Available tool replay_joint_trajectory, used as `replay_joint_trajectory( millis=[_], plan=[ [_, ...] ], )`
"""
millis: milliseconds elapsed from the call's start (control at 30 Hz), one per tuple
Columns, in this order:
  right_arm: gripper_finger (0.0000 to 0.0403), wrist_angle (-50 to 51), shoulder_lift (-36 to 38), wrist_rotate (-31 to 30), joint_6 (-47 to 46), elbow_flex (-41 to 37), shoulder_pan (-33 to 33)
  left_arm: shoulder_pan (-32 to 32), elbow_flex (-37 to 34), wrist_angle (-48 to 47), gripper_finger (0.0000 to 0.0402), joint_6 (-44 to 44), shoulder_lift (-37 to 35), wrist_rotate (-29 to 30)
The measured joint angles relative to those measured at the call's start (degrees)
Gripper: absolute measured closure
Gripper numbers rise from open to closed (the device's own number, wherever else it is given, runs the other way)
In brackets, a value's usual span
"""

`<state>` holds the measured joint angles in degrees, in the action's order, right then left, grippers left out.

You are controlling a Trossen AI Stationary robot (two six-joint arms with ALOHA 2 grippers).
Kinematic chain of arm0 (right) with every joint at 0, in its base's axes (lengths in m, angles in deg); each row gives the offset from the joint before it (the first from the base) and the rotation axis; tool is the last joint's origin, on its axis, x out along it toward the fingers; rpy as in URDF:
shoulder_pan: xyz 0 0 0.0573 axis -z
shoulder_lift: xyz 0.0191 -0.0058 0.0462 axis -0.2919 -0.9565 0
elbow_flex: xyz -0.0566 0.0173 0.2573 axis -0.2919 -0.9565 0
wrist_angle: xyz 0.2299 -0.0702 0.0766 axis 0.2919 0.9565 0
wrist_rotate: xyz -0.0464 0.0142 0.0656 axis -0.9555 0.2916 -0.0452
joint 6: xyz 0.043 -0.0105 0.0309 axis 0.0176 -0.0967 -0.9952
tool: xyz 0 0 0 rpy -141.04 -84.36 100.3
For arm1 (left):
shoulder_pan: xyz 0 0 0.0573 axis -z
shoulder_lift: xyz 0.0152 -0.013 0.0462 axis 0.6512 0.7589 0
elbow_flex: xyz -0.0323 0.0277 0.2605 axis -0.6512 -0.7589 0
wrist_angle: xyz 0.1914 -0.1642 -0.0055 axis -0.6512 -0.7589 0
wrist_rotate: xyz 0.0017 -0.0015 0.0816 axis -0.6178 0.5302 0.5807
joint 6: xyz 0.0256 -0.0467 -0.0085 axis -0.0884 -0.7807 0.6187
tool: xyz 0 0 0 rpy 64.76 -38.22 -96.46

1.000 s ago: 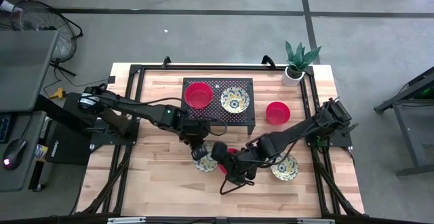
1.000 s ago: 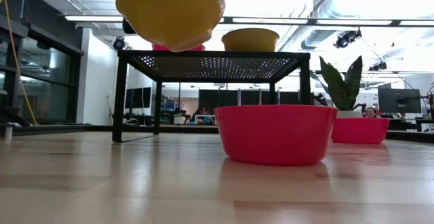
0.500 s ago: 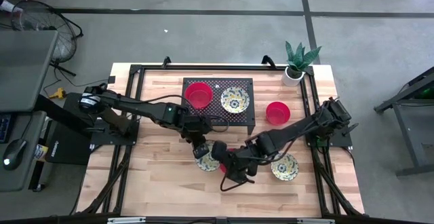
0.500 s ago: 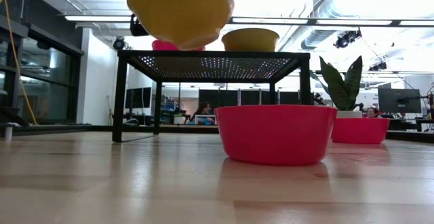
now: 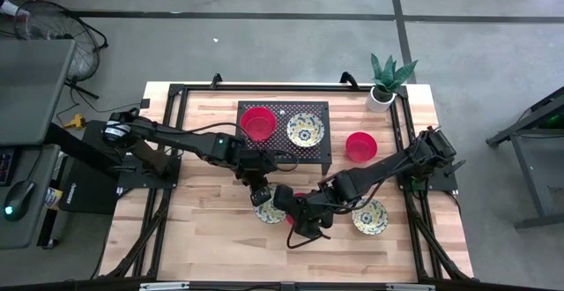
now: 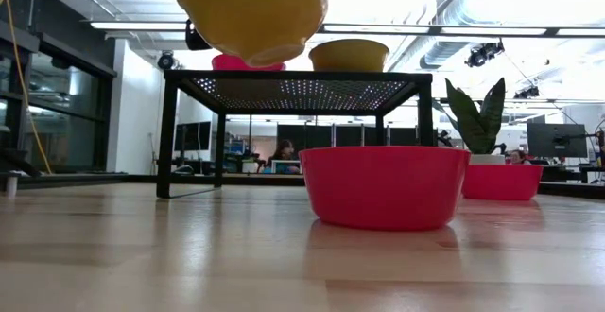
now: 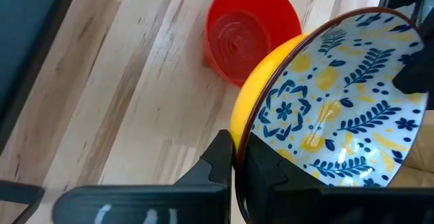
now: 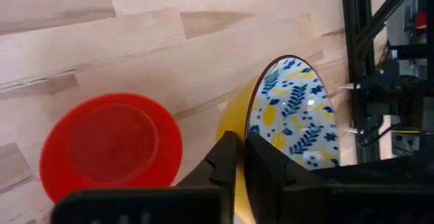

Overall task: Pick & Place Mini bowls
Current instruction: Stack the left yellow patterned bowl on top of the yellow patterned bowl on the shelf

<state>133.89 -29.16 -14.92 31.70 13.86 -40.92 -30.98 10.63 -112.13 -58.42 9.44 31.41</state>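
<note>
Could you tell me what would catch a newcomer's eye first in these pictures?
Probably the patterned bowl hanging in mid-air above the table's middle, pinched at its rim by both the left gripper and the right gripper. Next, the red bowl sitting on the wood just beneath it, and the black rack behind, carrying a red bowl and a patterned one.

High view looked straight down on the whole pale wooden slatted table [image 5: 203, 229], low view sat at tabletop height facing across to the black perforated metal stand [image 6: 293, 88], both wrist views hung close above one plain red round bowl [image 7: 249, 37], shared between them.
</note>
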Motion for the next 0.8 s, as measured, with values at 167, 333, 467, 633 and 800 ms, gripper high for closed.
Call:
replay_joint_trajectory(
  millis=[167, 333, 467, 633, 800],
  plan=[
    [0.0397, 0.1, 0.0, -0.5, -2.5, 0.0, -0.1, -0.3, 0.0, 0.3, 0.0397, 0.0, 0.0, 0.1],
    [0.04, 1.0, 0.0, -0.8, -6.6, -0.1, -0.1, -1.0, 0.0, 1.0, 0.0384, 0.0, 0.0, -0.2],
    [0.0402, 2.8, -0.1, -1.1, -9.2, -0.1, -0.2, -1.4, 0.2, 2.5, 0.0353, 0.3, 0.7, -1.3],
    [0.0402, 5.6, -0.1, -2.8, -12.3, -0.1, -1.1, -1.4, 0.1, 3.2, 0.0341, 1.1, 0.7, -1.3],
    [0.0402, 7.2, 0.4, -4.9, -14.3, -0.1, -2.1, -1.4, 0.1, 4.3, 0.0339, 1.3, 0.7, -1.0]
  ],
)
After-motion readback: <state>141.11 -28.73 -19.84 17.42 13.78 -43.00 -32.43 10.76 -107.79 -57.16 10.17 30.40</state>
